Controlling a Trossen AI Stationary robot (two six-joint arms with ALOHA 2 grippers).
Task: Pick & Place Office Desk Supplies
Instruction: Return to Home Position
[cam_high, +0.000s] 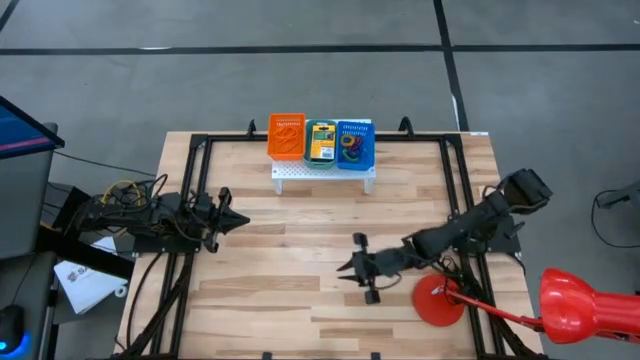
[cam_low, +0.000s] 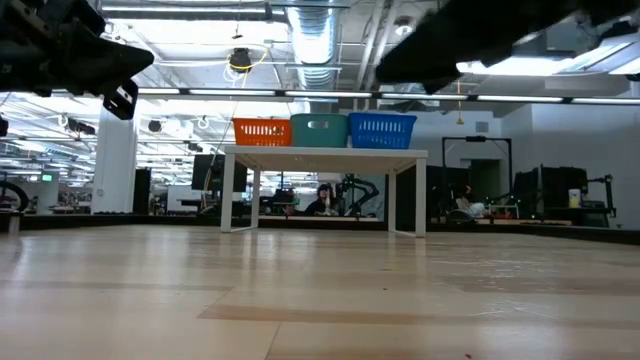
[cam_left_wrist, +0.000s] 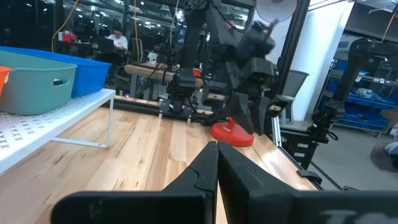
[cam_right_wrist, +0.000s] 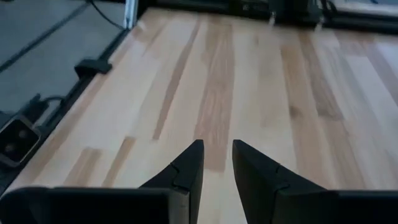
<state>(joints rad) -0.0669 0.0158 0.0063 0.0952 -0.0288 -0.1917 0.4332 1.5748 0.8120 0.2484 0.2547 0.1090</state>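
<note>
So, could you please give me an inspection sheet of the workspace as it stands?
Surface: wooden table, white stand at its far edge.
Job's things: crayon box in green bin, bands in blue bin, both on the stand.
Clutter: red disc by the right arm.
Grippers: left gripper shut, right gripper open, both empty.
Cables: bundle beside the left arm.
Surroundings: person seated beyond the table.

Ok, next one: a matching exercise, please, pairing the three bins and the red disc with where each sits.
1 orange bin; 2 teal bin; 3 blue bin; 4 red disc.
A on the table by the right arm; B middle of the stand, holding a crayon box; C stand end nearest the left arm; D stand end nearest the right arm.
Pairs: 1-C, 2-B, 3-D, 4-A.
</note>
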